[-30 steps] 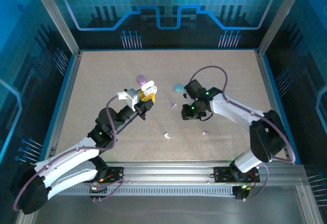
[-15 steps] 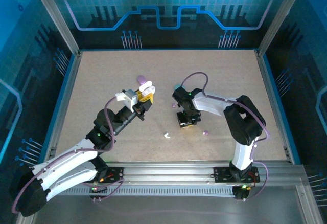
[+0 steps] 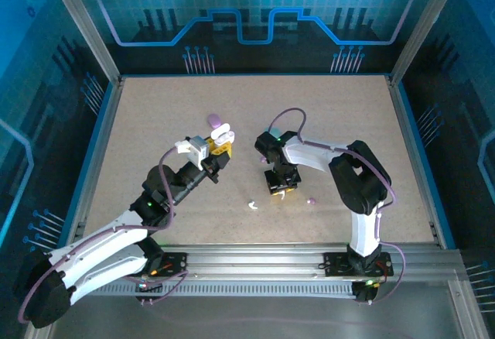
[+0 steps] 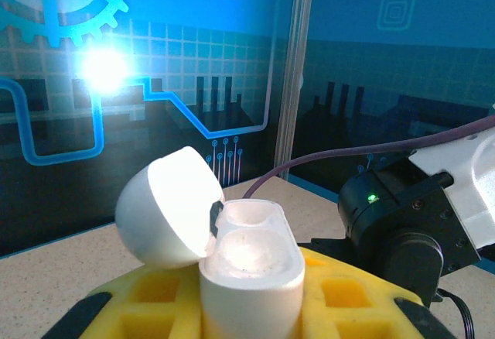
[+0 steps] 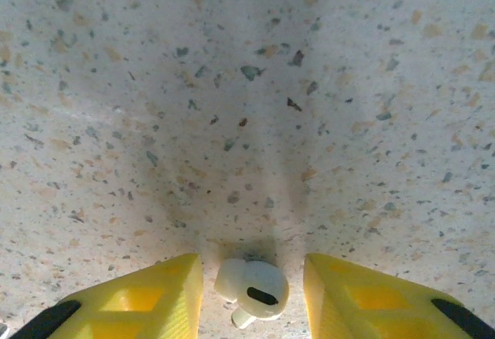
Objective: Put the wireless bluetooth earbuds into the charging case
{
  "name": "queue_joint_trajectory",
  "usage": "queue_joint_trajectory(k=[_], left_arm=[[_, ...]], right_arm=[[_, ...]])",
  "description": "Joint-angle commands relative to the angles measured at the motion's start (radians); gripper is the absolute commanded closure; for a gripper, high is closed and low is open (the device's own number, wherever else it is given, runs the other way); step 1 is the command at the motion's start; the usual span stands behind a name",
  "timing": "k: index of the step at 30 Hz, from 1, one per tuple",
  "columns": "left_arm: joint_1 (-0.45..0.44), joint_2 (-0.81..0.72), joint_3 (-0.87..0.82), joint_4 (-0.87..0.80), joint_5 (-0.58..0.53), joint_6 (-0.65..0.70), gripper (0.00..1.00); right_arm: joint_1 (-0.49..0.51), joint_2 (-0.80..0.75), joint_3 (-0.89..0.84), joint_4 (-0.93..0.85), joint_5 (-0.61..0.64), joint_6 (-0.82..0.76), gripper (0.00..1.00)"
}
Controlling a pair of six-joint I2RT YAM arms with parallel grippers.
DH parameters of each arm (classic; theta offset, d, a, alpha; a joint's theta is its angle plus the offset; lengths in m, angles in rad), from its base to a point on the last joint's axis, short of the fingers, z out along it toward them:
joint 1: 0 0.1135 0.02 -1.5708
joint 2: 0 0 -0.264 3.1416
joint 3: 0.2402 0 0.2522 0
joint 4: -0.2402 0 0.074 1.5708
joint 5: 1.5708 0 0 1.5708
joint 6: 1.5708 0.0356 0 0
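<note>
On the speckled table (image 5: 232, 83), a tiny white earbud (image 5: 249, 289) could skid or roll away if the right hand (image 3: 280, 186) closes off-centre, because the piece looks smooth and rounded. A loose pinch might also drop it on the way to the case. That hand is partly open and holds nothing, its yellow fingers either side of the earbud without touching it. The left hand (image 3: 215, 152) is clamped on the open white case (image 4: 251, 265), well apart to the left.
</note>
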Motion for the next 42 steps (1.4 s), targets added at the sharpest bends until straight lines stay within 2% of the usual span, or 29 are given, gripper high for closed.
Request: queue_joint_trajectory(k=[1,11,21,31,38,42], left_arm=[[-0.002,-0.014,-0.006,0.02,-0.017,0.011,0.78],[-0.002,-0.007,-0.005,0.02,-0.011,0.004,0.78],[-0.002,-0.005,-0.005,0.02,-0.012,0.001,0.78],[-0.003,0.04,0.011,0.01,0.004,-0.029,0.79],[-0.003,0.123,0.037,0.047,0.085,-0.077,0.79],[-0.004,0.166,0.056,0.074,0.126,-0.101,0.79]], right_arm=[[0.006,0.035,0.032,-0.04,0.002,0.034,0.6],[-0.009,0.055,0.029,-0.036,-0.02,0.095,0.66],[-0.02,0.007,-0.009,-0.019,-0.009,0.097,0.71],[-0.033,-0.233,0.026,-0.034,0.072,0.075,0.72],[-0.001,-0.519,0.139,0.024,0.193,-0.054,0.73],[0.051,-0.601,0.203,0.104,0.264,-0.164,0.73]])
